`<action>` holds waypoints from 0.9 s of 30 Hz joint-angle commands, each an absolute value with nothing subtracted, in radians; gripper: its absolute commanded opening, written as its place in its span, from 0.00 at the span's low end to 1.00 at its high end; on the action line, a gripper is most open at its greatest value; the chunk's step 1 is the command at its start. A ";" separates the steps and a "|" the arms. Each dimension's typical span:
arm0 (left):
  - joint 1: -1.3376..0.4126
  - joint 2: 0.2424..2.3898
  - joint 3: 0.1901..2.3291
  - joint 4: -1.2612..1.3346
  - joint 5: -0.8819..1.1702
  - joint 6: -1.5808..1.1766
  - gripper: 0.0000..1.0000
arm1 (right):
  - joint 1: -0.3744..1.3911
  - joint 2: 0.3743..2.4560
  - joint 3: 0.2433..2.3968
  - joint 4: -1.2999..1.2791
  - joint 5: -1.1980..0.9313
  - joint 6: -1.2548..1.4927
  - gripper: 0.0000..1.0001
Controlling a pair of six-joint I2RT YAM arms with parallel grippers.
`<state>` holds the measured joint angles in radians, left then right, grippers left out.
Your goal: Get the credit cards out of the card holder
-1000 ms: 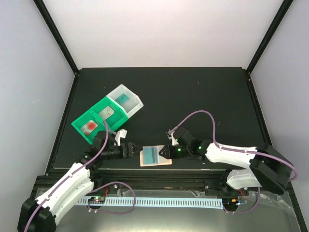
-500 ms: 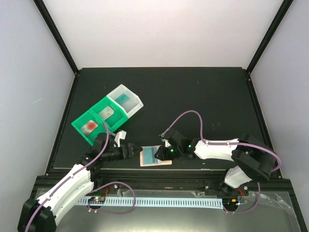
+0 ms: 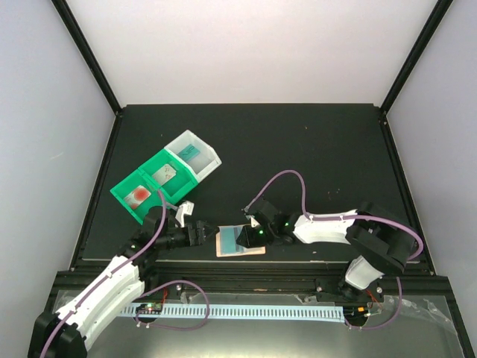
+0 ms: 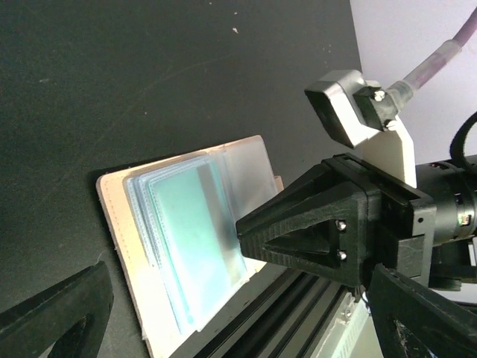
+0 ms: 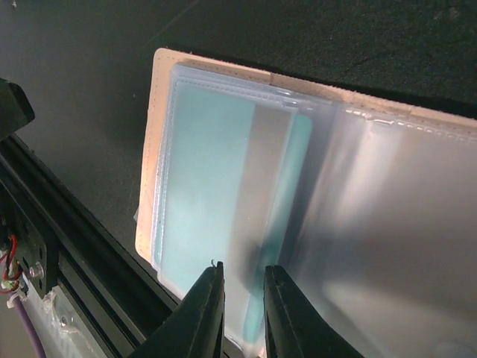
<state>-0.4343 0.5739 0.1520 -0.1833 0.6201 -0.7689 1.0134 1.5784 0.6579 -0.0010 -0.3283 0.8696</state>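
The card holder lies open near the table's front edge, with a peach-tan rim and clear sleeves. A teal credit card with a grey stripe sits in its left sleeve and shows in the left wrist view too, as the teal card. My right gripper hangs over that card's near end; its fingers stand a narrow gap apart with nothing clamped between them. My left gripper waits wide open just left of the holder. Other credit cards lie in the bins: a red-blotched card, a pale card and a teal card.
A green two-compartment bin and a white bin stand at the back left. A black rail runs along the table's front edge right beside the holder. The right arm's purple cable loops above the table.
The right gripper has slid left over the holder's left sleeve and its jaws have narrowed. The left gripper has stayed wide open in about the same place.
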 commanded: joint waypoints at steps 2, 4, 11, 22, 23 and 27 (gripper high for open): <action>-0.442 0.570 0.144 -0.100 0.654 -0.814 0.95 | 1.018 1.596 0.665 -0.007 -0.280 0.854 0.15; -0.441 0.582 0.150 -0.084 0.672 -0.822 0.95 | 1.018 1.604 0.658 -0.005 -0.274 0.855 0.13; -0.448 0.628 0.143 0.000 0.697 -0.875 0.92 | 1.019 1.608 0.619 0.005 -0.241 0.885 0.05; -0.491 0.668 0.098 0.131 0.681 -0.955 0.94 | 1.019 1.629 0.555 0.148 -0.275 0.965 0.01; -0.494 0.676 0.098 0.132 0.675 -0.956 0.95 | 1.019 1.636 0.554 0.155 -0.282 0.968 0.01; -0.499 0.699 0.089 0.169 0.664 -0.982 0.96 | 1.018 1.651 0.541 0.196 -0.298 0.987 0.01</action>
